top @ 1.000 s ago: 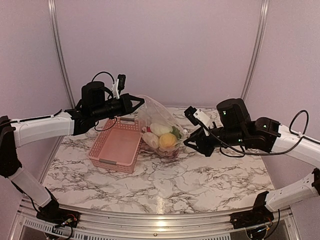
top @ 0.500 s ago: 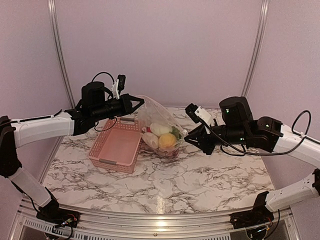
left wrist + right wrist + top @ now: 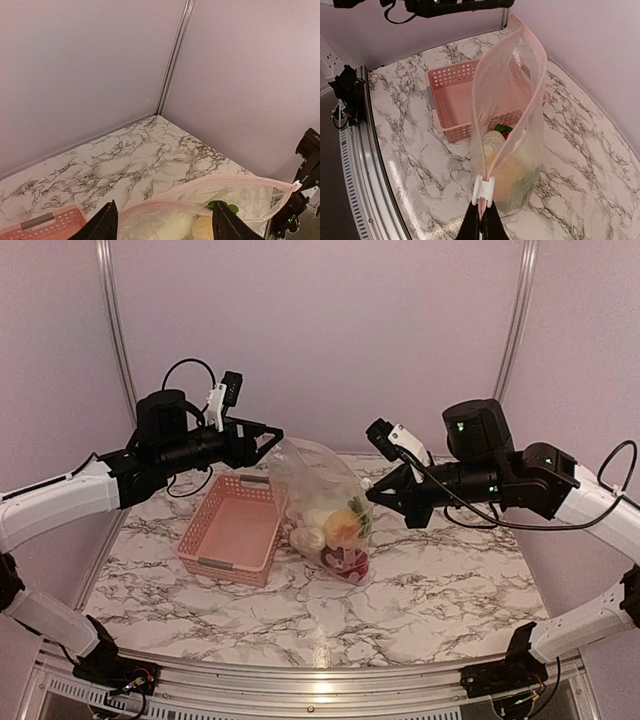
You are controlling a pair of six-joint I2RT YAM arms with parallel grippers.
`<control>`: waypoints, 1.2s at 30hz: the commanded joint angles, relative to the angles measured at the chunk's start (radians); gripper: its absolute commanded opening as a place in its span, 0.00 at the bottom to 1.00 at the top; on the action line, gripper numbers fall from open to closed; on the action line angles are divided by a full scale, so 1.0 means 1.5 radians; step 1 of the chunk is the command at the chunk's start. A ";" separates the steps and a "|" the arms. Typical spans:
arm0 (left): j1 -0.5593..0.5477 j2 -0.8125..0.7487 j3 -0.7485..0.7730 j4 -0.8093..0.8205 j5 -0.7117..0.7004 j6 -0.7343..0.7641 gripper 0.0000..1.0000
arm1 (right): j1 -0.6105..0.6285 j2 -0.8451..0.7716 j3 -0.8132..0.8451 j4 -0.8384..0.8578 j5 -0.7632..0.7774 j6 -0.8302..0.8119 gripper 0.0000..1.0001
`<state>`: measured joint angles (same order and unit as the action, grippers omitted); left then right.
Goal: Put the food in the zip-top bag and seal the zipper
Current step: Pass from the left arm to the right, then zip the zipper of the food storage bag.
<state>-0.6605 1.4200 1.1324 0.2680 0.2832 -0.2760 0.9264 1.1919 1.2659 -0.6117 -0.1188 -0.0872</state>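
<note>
The clear zip-top bag [image 3: 318, 490] stands upright on the marble table [image 3: 430, 590], its mouth agape. Inside it lies the food [image 3: 340, 530]: white, yellow and red pieces and a green leaf [image 3: 501, 129]. My right gripper [image 3: 481, 225] is shut on the bag's end just below the white slider [image 3: 483, 189]. The pink zipper [image 3: 536, 75] strips run apart from the slider to the far corner. My left gripper [image 3: 165, 225] is open, its fingers [image 3: 107, 224] standing either side of the bag's far rim [image 3: 220, 182], touching nothing that I can see.
The pink lattice basket [image 3: 232, 530] lies left of the bag, close to it, and looks empty. Purple walls close the table at the back and sides, and a metal rail [image 3: 365, 165] runs along the near edge.
My left gripper has opened, let go of the bag's corner and drawn back left. My right gripper has shut on the bag's slider end and risen; the bag now stands taller.
</note>
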 commanded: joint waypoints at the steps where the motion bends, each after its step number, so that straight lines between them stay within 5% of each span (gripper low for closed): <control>1: -0.040 -0.095 0.101 -0.135 0.023 0.303 0.69 | 0.023 0.040 0.091 -0.095 -0.032 -0.037 0.00; 4: -0.054 -0.060 0.176 -0.240 0.115 0.343 0.71 | 0.035 0.070 0.131 -0.124 -0.042 -0.046 0.00; 9: -0.085 -0.026 0.150 -0.195 0.187 0.327 0.71 | 0.049 0.096 0.164 -0.139 -0.072 -0.054 0.00; 22: -0.185 0.042 0.230 -0.226 0.190 0.349 0.72 | 0.068 0.139 0.361 -0.308 -0.084 -0.077 0.00; 36: -0.218 0.049 0.208 -0.244 0.215 0.328 0.57 | 0.067 0.144 0.361 -0.316 -0.080 -0.108 0.00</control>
<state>-0.9730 1.4834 1.4685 -0.0837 0.5762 0.2321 1.0183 1.4010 1.7630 -1.0817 -0.2264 -0.2344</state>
